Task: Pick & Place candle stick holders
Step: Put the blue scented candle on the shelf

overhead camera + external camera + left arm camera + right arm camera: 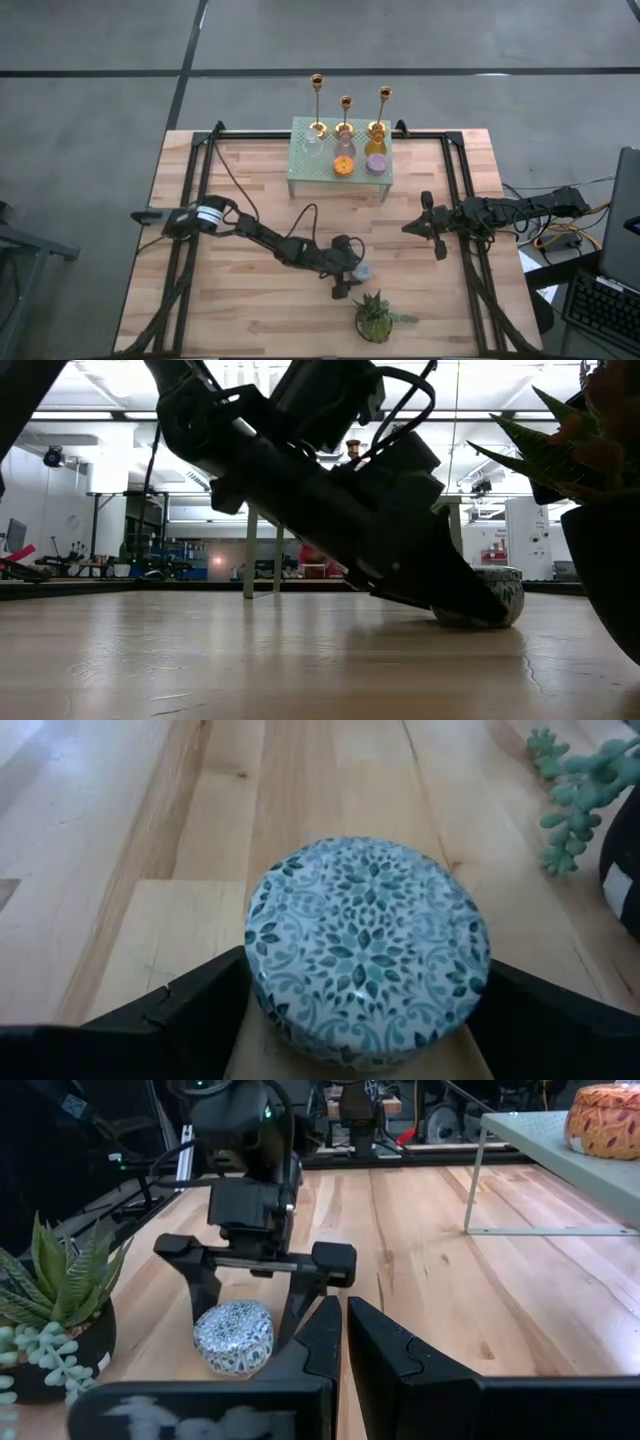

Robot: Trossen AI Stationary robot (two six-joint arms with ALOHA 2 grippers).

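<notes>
Wooden table (250, 190), green stand (305, 175) bearing three candle stick holders (346, 118), left gripper (356, 275) open around patterned tin (366, 948), right gripper (432, 228) closed, empty.

Three candle stick holders (345, 112), three pucks (344, 166)

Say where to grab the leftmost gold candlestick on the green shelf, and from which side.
The leftmost candlestick: take its thin stem midway, fingers level. It stands upright at the shelf's back edge, a clear glass object in front, another candlestick on its right, so probably come from the open left.
</notes>
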